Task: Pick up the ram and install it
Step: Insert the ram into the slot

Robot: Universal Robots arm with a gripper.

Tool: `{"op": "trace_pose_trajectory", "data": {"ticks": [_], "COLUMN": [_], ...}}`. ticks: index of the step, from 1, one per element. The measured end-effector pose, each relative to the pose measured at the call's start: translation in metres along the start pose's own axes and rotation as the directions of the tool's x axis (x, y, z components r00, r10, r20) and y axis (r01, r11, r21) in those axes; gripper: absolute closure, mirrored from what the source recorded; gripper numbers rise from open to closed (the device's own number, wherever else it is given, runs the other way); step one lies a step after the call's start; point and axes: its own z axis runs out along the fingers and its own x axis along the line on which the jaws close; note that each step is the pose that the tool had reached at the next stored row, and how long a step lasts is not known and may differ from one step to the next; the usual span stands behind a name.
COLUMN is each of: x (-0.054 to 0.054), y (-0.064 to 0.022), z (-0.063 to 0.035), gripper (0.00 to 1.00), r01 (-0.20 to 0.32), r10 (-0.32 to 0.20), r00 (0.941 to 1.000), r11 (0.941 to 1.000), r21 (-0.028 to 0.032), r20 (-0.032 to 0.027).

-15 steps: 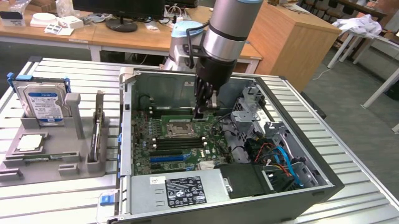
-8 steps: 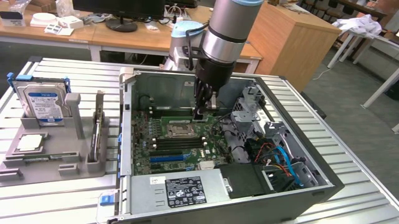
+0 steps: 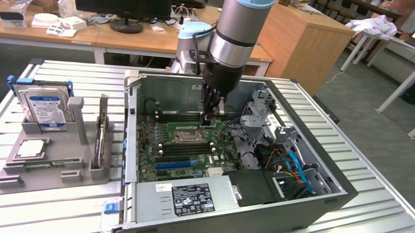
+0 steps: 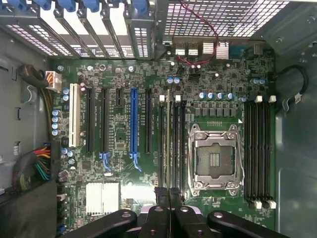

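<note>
Surface: ribbed silver metal table (image 3: pixel 65 204) in an office room with a grey floor and wooden desks (image 3: pixel 129 41) behind. Container one: grey plastic parts holder (image 3: pixel 52 167) at the exterior view's left, holding an upright silver-and-blue hard drive (image 3: pixel 42 109) and a flat square processor chip (image 3: pixel 31 148). Container two: dark grey open computer case (image 3: pixel 337 194) lying on its side, with a green motherboard (image 4: pixel 119 129), silver processor socket (image 4: pixel 215 158) and labelled silver power supply (image 3: pixel 188 196). The black two-fingered gripper (image 4: pixel 168 196) is clamped on the thin green circuit-board ram (image 4: pixel 168 144), which is seen edge-on along the black memory slots (image 4: pixel 179 144) just beside the socket. Whether it is seated cannot be told.
</note>
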Motion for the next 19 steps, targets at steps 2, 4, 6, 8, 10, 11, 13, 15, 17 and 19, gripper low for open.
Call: {"op": "trace_pose_trajectory", "data": {"ticks": [2, 4, 6, 8, 10, 11, 13, 15, 17, 19], "x": [0.0000, 0.0001, 0.0001, 0.0001, 0.0001, 0.0002, 0.0002, 0.0002, 0.0002, 0.0003], "y": [0.0000, 0.0000, -0.0001, -0.0001, -0.0001, -0.0001, -0.0002, -0.0002, -0.0002, -0.0002], "z": [0.0010, 0.0020, 0.0029, 0.0039, 0.0047, 0.0052, 0.0061, 0.0069, 0.0078, 0.0086], "gripper": [0.89, 0.89, 0.89, 0.89, 0.89, 0.89, 0.89, 0.89, 0.89, 0.89], "r01": [0.000, 0.000, 0.000, 0.000, 0.000, 0.000, 0.000, 0.000, 0.000, 0.000], "r10": [0.000, 0.000, 0.000, 0.000, 0.000, 0.000, 0.000, 0.000, 0.000, 0.000], "r00": [1.0000, 1.0000, 1.0000, 1.0000, 1.0000, 1.0000, 1.0000, 1.0000, 1.0000, 1.0000], "r11": [1.0000, 1.0000, 1.0000, 1.0000, 1.0000, 1.0000, 1.0000, 1.0000, 1.0000, 1.0000], "r21": [0.0000, 0.0000, 0.0000, 0.0000, 0.0000, 0.0000, 0.0000, 0.0000, 0.0000, 0.0000], "r20": [-0.0001, 0.0000, 0.0000, 0.0000, -0.0001, -0.0001, -0.0001, 0.0000, 0.0000, 0.0000]}}
